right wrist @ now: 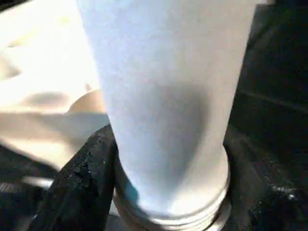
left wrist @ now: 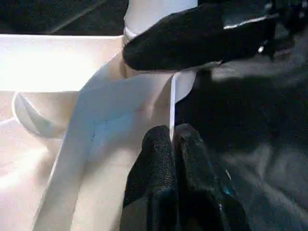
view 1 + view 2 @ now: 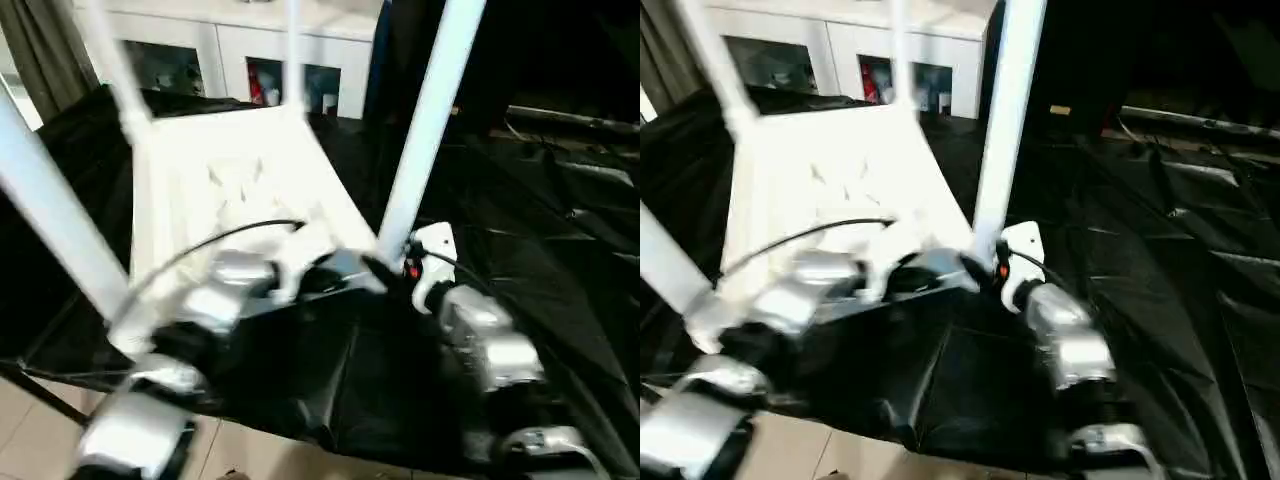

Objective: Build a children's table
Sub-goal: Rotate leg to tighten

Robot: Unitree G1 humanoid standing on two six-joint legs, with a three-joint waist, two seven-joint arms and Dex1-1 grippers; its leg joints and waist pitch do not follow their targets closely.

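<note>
The children's table (image 3: 235, 190) lies upside down on a black cloth (image 3: 520, 250), its ribbed underside facing up and its legs standing up out of the corner sockets. The right claw (image 1: 166, 192) is clamped around the base of the near right leg (image 3: 425, 130), one black finger (image 1: 79, 183) on each side of the white tube just above the ringed collar where the tube enters its socket; the leg rises steeply away from that claw and leans a little. The left claw (image 2: 175, 173) has the white rim of the tabletop pinched between its two black fingers just beside the same corner, with the ribbed underside spreading out beyond them. Directly ahead of the left claw, a finger of the right claw shows dark across the foot of the leg, so the two claws sit close together at that corner. Farther from both claws, another leg (image 3: 55, 220) stands at the near left corner, slanting outward, and two more (image 3: 115, 65) rise at the far corners. Beyond the tabletop, well away from the claws, stands a white cabinet (image 3: 250, 60) with glass-fronted doors.
</note>
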